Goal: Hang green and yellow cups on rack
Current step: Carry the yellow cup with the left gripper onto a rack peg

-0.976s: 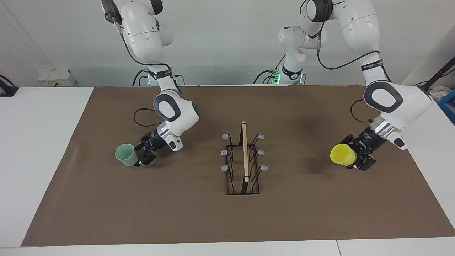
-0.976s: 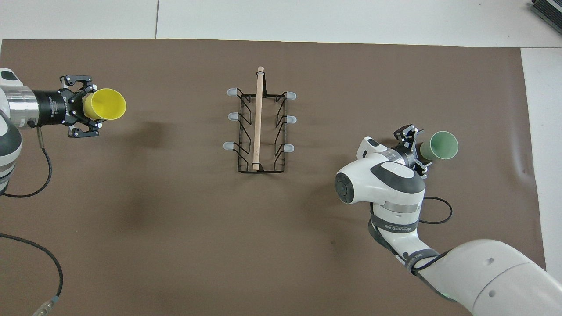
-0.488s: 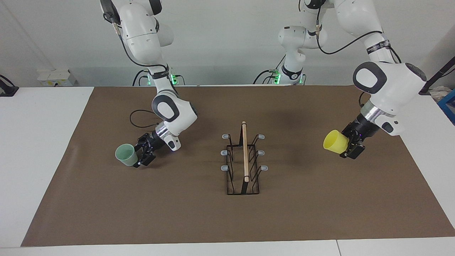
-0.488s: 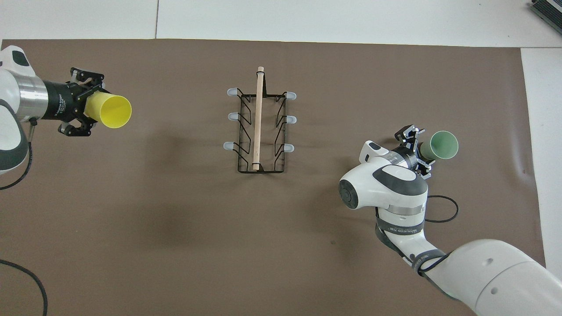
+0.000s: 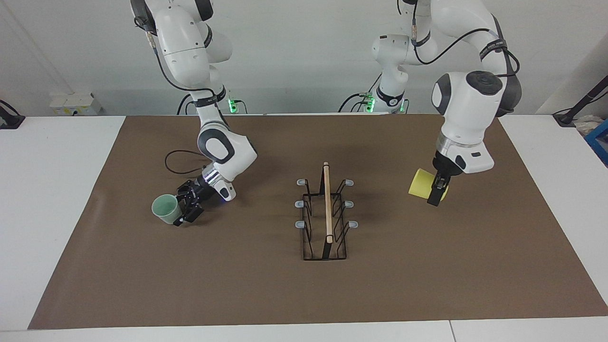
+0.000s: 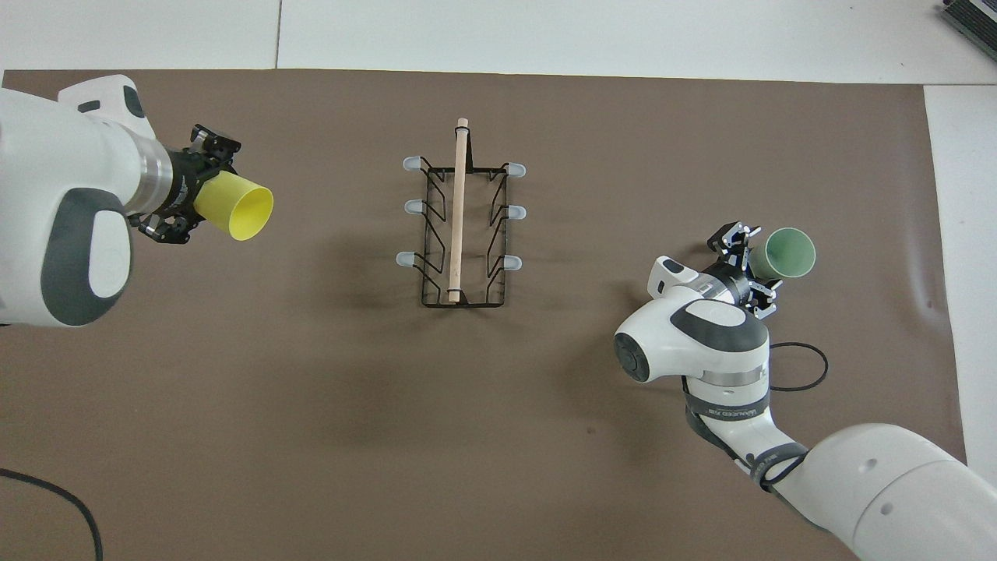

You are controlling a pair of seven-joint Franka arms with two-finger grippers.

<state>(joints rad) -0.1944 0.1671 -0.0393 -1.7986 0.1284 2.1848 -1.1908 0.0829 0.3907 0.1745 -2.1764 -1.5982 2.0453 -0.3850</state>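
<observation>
Neither cup is hung; all six prongs of the rack [image 5: 325, 213] stand bare at mid-tabletop [image 5: 266, 285]. The left hand [image 5: 434, 192] grips the yellow cup [image 5: 420, 184] aloft toward its own end. The right hand [image 5: 186, 209], fingers spread, sits against the green cup [image 5: 165, 209]; whether it grips it cannot be told. Both hangings remain.

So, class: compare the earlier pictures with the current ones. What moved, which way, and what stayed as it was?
The left gripper, shut on the yellow cup, carried it higher and toward the rack, the arm swinging in from its end of the table. The right gripper barely shifted at the green cup, which stayed put on the mat. The rack did not move, its prongs bare.
</observation>
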